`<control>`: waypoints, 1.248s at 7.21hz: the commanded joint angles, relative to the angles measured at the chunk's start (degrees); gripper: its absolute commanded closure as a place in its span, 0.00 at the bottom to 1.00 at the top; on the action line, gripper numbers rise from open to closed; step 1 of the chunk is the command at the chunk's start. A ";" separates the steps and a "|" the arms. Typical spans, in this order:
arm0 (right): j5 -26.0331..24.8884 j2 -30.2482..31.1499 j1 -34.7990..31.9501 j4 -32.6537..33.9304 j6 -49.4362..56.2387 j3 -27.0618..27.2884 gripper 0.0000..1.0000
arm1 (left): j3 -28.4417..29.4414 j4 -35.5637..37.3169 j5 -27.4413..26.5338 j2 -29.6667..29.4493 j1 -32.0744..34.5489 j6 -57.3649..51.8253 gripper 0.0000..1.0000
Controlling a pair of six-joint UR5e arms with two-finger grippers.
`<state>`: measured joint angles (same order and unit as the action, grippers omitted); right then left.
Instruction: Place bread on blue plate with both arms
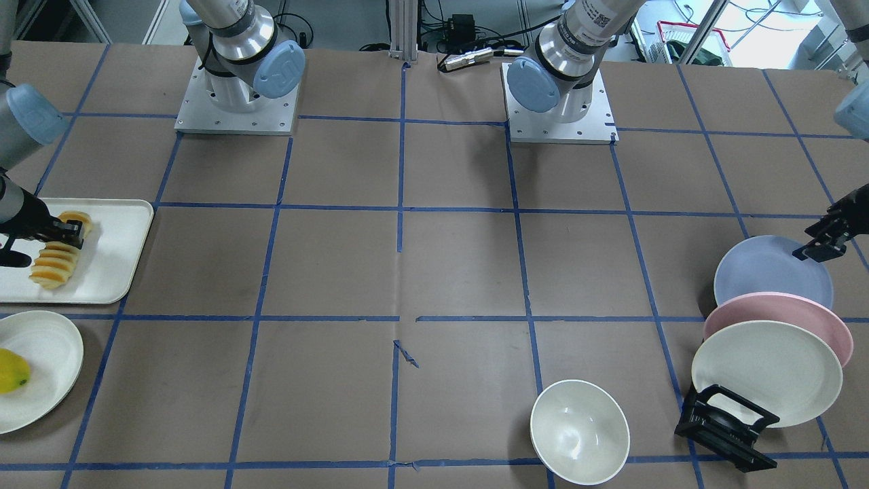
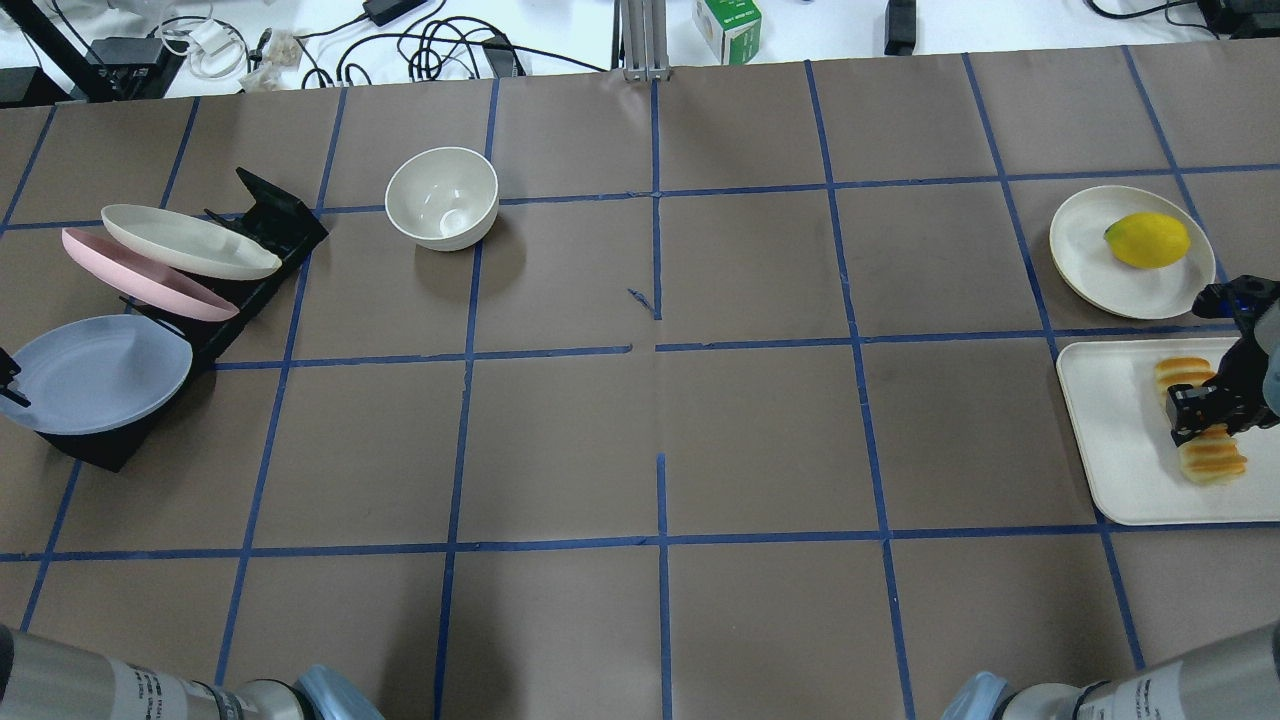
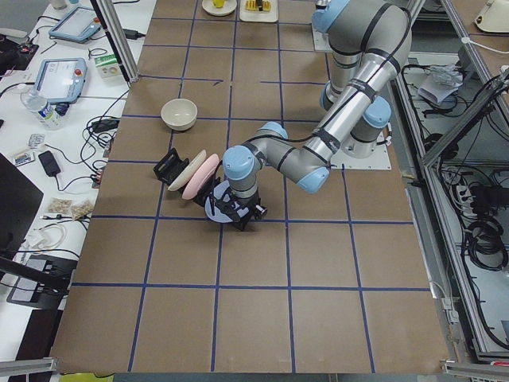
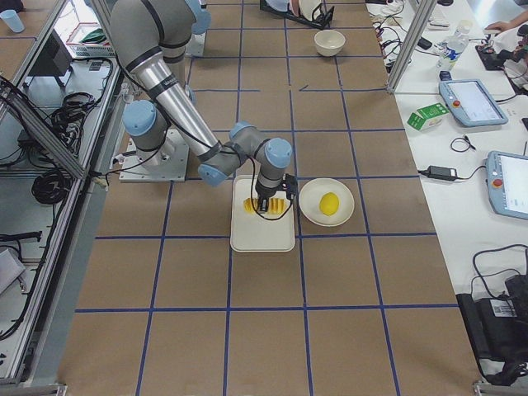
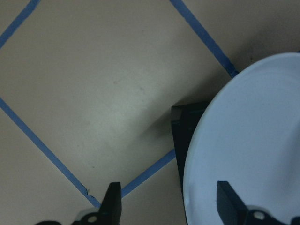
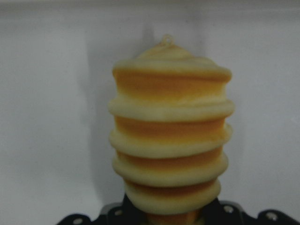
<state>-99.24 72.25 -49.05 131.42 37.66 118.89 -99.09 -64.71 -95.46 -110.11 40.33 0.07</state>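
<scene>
On the tray the bread lies unlifted under the right gripper; I cannot tell whether its jaws have closed. The left gripper has its open jaws straddling the racked blue plate at the rim; placing remains.

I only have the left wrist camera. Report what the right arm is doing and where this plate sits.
Observer: The right gripper is down across the middle of the bread, which lies on a white tray. I can't tell whether it is shut on it.
Operator: Now the plate.
Observer: The blue plate leans in a black rack. Of the three plates there, it is the one nearest the left gripper.
Operator: Name the other two.
Observer: A pink plate comes next, then a cream plate behind it.
</scene>
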 commanded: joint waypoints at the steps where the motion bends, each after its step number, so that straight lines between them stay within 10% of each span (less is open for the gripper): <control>1: 0.10 1.05 -0.34 -1.94 -0.13 -1.46 1.00 | -0.13 0.11 0.18 -0.45 -1.21 -0.16 0.74; 3: 0.28 2.10 -0.61 -5.45 -0.13 -3.39 1.00 | -0.31 0.02 0.27 -0.63 -1.75 -0.25 1.00; 9: 0.36 2.20 -0.78 -5.56 -0.13 -3.84 1.00 | 0.39 -1.20 0.18 0.95 -1.66 -0.34 1.00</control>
<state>-98.91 74.42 -49.83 125.83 37.53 115.05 -98.98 -65.49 -95.23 -109.67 38.53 -0.37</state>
